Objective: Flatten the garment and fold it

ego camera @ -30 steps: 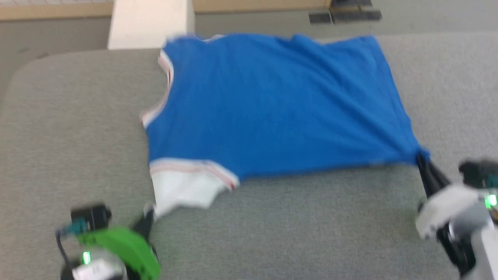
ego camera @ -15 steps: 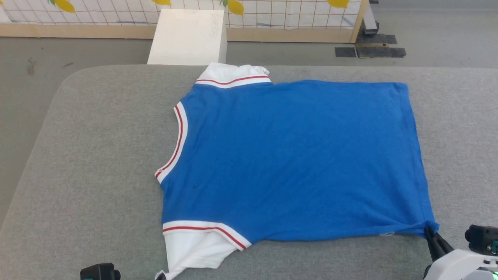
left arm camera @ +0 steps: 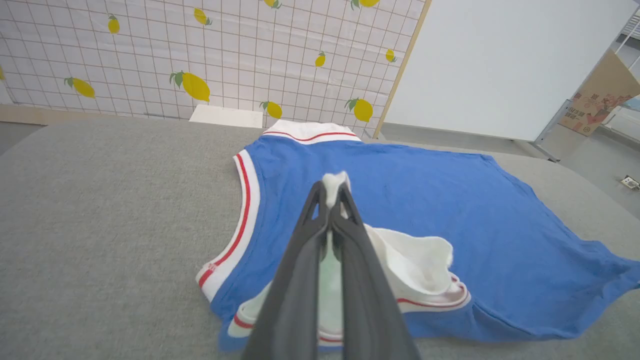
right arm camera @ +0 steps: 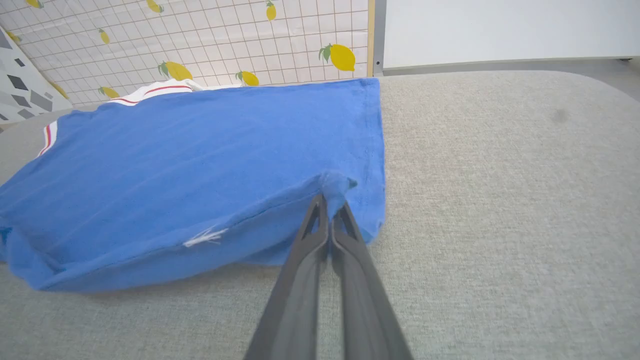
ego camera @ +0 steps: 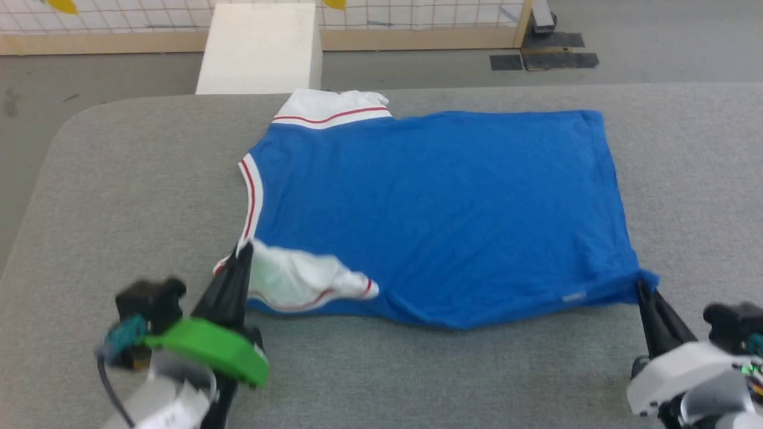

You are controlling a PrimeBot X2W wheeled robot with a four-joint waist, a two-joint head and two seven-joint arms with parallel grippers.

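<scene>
Garment (ego camera: 441,208) is spread on grey pad (ego camera: 119,179). Its near white sleeve (ego camera: 292,277) is pinched by left gripper (ego camera: 244,247), and its near hem corner (ego camera: 648,277) is clamped by right gripper (ego camera: 641,287).

Left gripper (ego camera: 244,249) pinched closed, raised; right gripper (ego camera: 641,286) pinched closed, lower.

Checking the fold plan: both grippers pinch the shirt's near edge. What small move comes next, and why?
Probably carry both grippers a little away from the robot, together. The left gripper is shut on the near white sleeve, lifted over the blue body of the garment, and the right gripper is shut on the near hem corner; moving evenly should keep the fold straight.
</scene>
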